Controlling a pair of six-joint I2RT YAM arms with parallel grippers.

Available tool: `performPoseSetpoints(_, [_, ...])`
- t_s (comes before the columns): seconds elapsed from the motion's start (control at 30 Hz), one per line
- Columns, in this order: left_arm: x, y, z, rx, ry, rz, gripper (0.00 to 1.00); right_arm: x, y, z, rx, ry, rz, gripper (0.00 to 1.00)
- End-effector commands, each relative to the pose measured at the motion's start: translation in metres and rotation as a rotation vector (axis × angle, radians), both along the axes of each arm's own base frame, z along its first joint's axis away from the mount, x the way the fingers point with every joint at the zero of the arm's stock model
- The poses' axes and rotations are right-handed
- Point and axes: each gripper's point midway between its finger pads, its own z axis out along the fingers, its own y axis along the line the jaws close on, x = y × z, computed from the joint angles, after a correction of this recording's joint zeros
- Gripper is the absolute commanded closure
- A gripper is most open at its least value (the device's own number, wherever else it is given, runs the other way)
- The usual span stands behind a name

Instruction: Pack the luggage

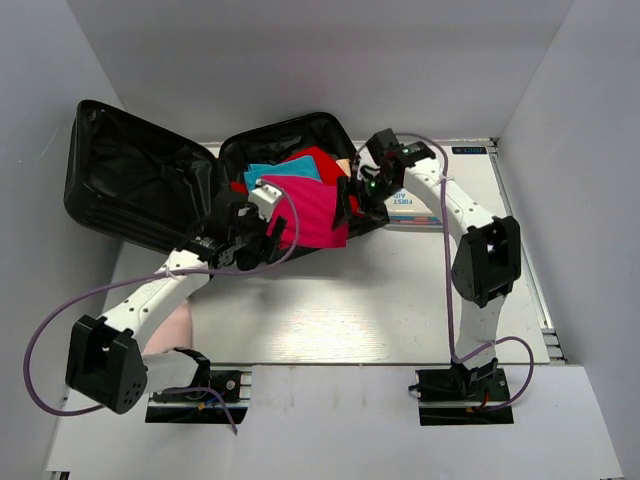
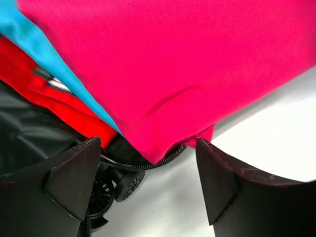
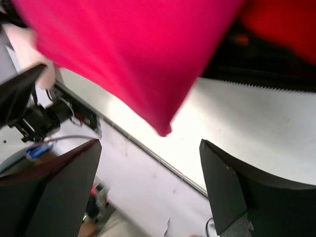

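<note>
Two arms reach into the luggage (image 1: 150, 185), which lies open at the far left of the table (image 1: 350, 310), its empty lid half raised toward the left wall and its other half toward the middle. That half is heaped with clothes. A pink cloth (image 1: 318, 212) lies on top and spills over the near rim, with a cyan cloth (image 1: 262, 176) and a red cloth (image 1: 316, 160) showing behind it. My left gripper (image 2: 148, 190) sits at the near left corner of the filled half with its jaws spread wide and nothing between them. From its wrist camera I see the pink cloth hanging just ahead of the fingers (image 2: 74, 182), draped over the zipper edge (image 2: 158, 164), with a small wheel (image 2: 129, 183) of the case below on the left. My right gripper (image 3: 150, 195) comes in from the right side of the case, jaws likewise wide apart and empty. In its own view a corner of the pink cloth hangs above the bare table, clear of both pads. A first-aid box (image 1: 412, 206) lies just right of the case, partly hidden under the right arm. I cannot tell whether either gripper touches the cloth.
</note>
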Motion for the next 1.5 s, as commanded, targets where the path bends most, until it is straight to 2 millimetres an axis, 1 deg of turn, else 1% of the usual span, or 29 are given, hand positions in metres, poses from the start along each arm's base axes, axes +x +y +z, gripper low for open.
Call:
performPoseSetpoints(0.0, [0.016, 0.003, 0.040, -0.070, -0.029, 0.061, 0.12, 0.028, -0.002, 0.046, 0.022, -0.188, 0.004, 0.13])
performPoseSetpoints(0.03, [0.026, 0.001, 0.066, -0.109, -0.057, 0.084, 0.07, 0.035, 0.000, 0.055, 0.033, -0.221, -0.004, 0.13])
performPoseSetpoints(0.07, [0.029, 0.002, 0.069, -0.120, -0.038, 0.097, 0.06, 0.039, 0.001, 0.055, 0.031, -0.220, -0.023, 0.13])
performPoseSetpoints(0.1, [0.039, 0.010, 0.052, -0.119, 0.032, 0.155, 0.06, 0.052, 0.003, 0.057, 0.035, -0.236, -0.040, 0.13])
performPoseSetpoints(0.13, [0.055, 0.008, 0.084, -0.166, -0.007, 0.180, 0.06, 0.059, 0.005, 0.062, 0.039, -0.256, -0.050, 0.13])
performPoseSetpoints(0.17, [0.061, 0.012, 0.086, -0.189, 0.012, 0.216, 0.06, 0.067, 0.004, 0.056, 0.018, -0.253, -0.080, 0.13])
performPoseSetpoints(0.2, [0.070, 0.017, 0.079, -0.175, 0.068, 0.248, 0.04, 0.074, 0.004, 0.059, 0.027, -0.254, -0.103, 0.13])
performPoseSetpoints(0.23, [0.082, 0.015, 0.079, -0.194, 0.097, 0.271, 0.03, 0.080, 0.007, 0.048, 0.021, -0.228, -0.118, 0.15])
performPoseSetpoints(0.27, [0.089, 0.015, 0.066, -0.184, 0.136, 0.282, 0.03, 0.085, 0.008, 0.046, 0.030, -0.223, -0.130, 0.15])
performPoseSetpoints(0.3, [0.094, 0.015, 0.069, -0.187, 0.142, 0.287, 0.03, 0.088, 0.007, 0.044, 0.031, -0.210, -0.147, 0.16])
performPoseSetpoints(0.33, [0.102, 0.012, 0.052, -0.182, 0.184, 0.286, 0.03, 0.091, 0.009, 0.030, 0.018, -0.182, -0.146, 0.16])
performPoseSetpoints(0.37, [0.106, 0.008, 0.057, -0.196, 0.183, 0.277, 0.03, 0.093, 0.008, 0.026, 0.017, -0.168, -0.151, 0.18])
performPoseSetpoints(0.43, [0.109, -0.002, 0.051, -0.247, 0.223, 0.233, 0.03, 0.095, 0.009, 0.016, 0.008, -0.149, -0.151, 0.18])
performPoseSetpoints(0.5, [0.119, -0.005, 0.042, -0.264, 0.245, 0.246, 0.04, 0.100, 0.009, 0.002, -0.012, -0.134, -0.161, 0.18])
performPoseSetpoints(0.53, [0.122, -0.008, 0.029, -0.259, 0.277, 0.246, 0.04, 0.104, 0.010, 0.000, -0.004, -0.139, -0.167, 0.20])
performPoseSetpoints(0.6, [0.126, -0.013, 0.025, -0.279, 0.301, 0.246, 0.08, 0.105, 0.015, -0.005, 0.013, -0.126, -0.160, 0.24])
performPoseSetpoints(0.63, [0.128, -0.016, 0.026, -0.292, 0.300, 0.238, 0.11, 0.105, 0.017, -0.004, 0.021, -0.128, -0.156, 0.27])
performPoseSetpoints(0.7, [0.129, -0.021, 0.020, -0.318, 0.326, 0.242, 0.24, 0.113, 0.024, -0.007, 0.055, -0.162, -0.149, 0.39])
performPoseSetpoints(0.77, [0.134, -0.025, 0.024, -0.349, 0.315, 0.236, 0.38, 0.120, 0.033, 0.001, 0.118, -0.177, -0.157, 0.55])
performPoseSetpoints(0.8, [0.134, -0.029, 0.025, -0.370, 0.310, 0.232, 0.47, 0.119, 0.035, 0.002, 0.142, -0.171, -0.150, 0.55])
performPoseSetpoints(0.87, [0.136, -0.030, 0.034, -0.388, 0.280, 0.224, 0.54, 0.117, 0.043, 0.006, 0.184, -0.158, -0.134, 0.63])
performPoseSetpoints(1.0, [0.134, -0.029, 0.040, -0.409, 0.250, 0.221, 0.75, 0.118, 0.052, 0.008, 0.243, -0.142, -0.119, 0.72])
performPoseSetpoints(1.03, [0.133, -0.028, 0.043, -0.411, 0.239, 0.222, 0.84, 0.119, 0.054, 0.010, 0.257, -0.146, -0.115, 0.79])
performPoseSetpoints(1.07, [0.135, -0.028, 0.044, -0.415, 0.230, 0.219, 0.89, 0.116, 0.057, 0.012, 0.286, -0.126, -0.101, 0.85])
performPoseSetpoints(1.1, [0.137, -0.027, 0.046, -0.419, 0.215, 0.221, 0.93, 0.121, 0.059, 0.012, 0.303, -0.135, -0.101, 1.00])
performPoseSetpoints(1.13, [0.138, -0.024, 0.049, -0.423, 0.207, 0.224, 1.00, 0.119, 0.062, 0.016, 0.325, -0.135, -0.087, 1.00])
performPoseSetpoints(1.23, [0.147, -0.024, 0.063, -0.454, 0.153, 0.208, 1.00, 0.134, 0.068, 0.030, 0.358, -0.203, -0.080, 1.00])
performPoseSetpoints(1.33, [0.157, -0.016, 0.076, -0.476, 0.104, 0.216, 1.00, 0.153, 0.074, 0.055, 0.412, -0.323, -0.074, 1.00])
performPoseSetpoints(1.47, [0.166, 0.001, 0.070, -0.492, 0.085, 0.255, 1.00, 0.172, 0.082, 0.060, 0.435, -0.427, -0.070, 1.00])
